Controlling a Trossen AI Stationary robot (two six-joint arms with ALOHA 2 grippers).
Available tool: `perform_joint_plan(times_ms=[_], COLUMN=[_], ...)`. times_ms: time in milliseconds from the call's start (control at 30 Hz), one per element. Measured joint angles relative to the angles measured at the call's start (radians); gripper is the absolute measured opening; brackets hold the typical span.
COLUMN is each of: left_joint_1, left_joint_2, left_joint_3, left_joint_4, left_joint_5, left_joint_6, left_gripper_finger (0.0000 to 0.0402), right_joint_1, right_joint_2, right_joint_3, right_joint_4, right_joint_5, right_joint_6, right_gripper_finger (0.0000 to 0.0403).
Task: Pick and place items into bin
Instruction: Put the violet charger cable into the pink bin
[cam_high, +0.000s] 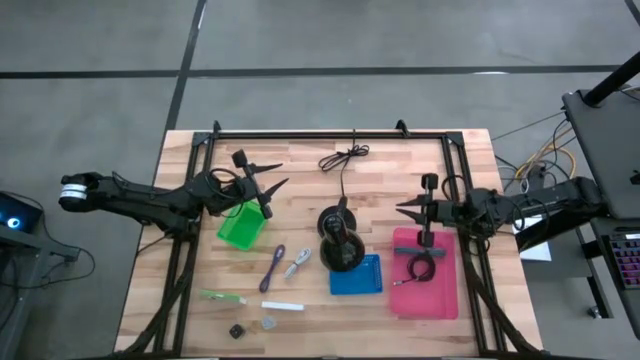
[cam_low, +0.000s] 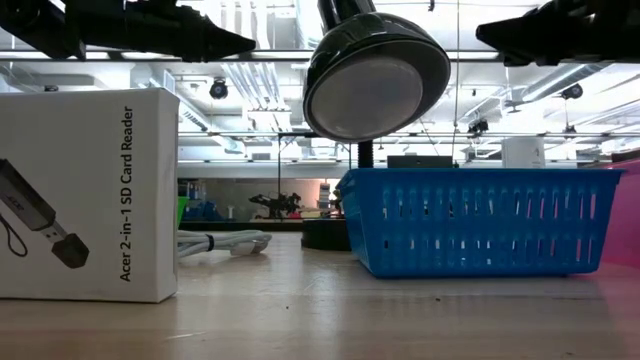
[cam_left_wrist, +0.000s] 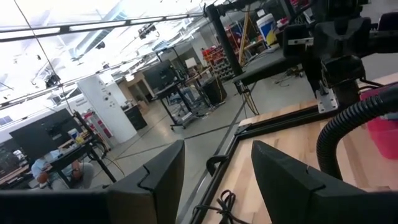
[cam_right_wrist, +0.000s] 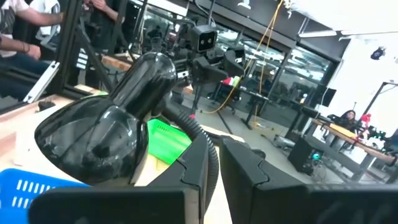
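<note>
- The loose items lie on the wooden table (cam_high: 200, 330) toward its near-left part: a purple tool (cam_high: 272, 268) and a small grey-white piece (cam_high: 297, 264) side by side, a green stick (cam_high: 221, 296) and a white SD card reader box nearer the front edge, and two tiny cubes, one black (cam_high: 237, 331) and one grey (cam_high: 269, 323), at the very front
- A black cable coil (cam_high: 421, 267) and a grey bar-like thing already rest in the pink bin (cam_high: 402, 300) on the right; the blue bin (cam_high: 372, 285) and the green bin (cam_high: 240, 225) show nothing inside that I can make out
- A black desk lamp (cam_high: 339, 243) sits mid-table, touching the blue bin's far edge, with a long black cord (cam_high: 343, 157) running away to the far edge
- The left gripper (cam_high: 277, 188) hangs just beyond the green bin with its fingers spread and nothing between them; its wrist view shows a clear gap
- The right gripper (cam_high: 402, 208) hangs by the pink bin's far edge, fingers pressed nearly together and holding nothing visible
- My reading: this is a pause between picks, two items binned and the rest waiting
- The next move likely calls for the left arm to swing toward the front and descend over the purple tool or its neighbour, jaws lined up across the thin body; the flat stick and tiny cubes will want a low, exact pinch
</note>
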Motion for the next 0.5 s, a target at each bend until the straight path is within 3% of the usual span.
perform_joint_plan(times_ms=[167,500], left_joint_1=[0.000,0.000], left_joint_2=[0.000,0.000], left_joint_3=[0.004,0.044], left_joint_4=[-0.029,-0.175], left_joint_5=[0.000,0.004], left_joint_6=[-0.046,-0.475], left_gripper_finger=[0.0172,0.0172], right_joint_1=[0.000,0.000], right_joint_2=[0.017,0.038], right_joint_3=[0.000,0.000], right_joint_4=[-0.001,-0.001], right_joint_5=[0.000,0.023], right_joint_6=[-0.006,-0.100], right_gripper_finger=[0.0031,0.0031])
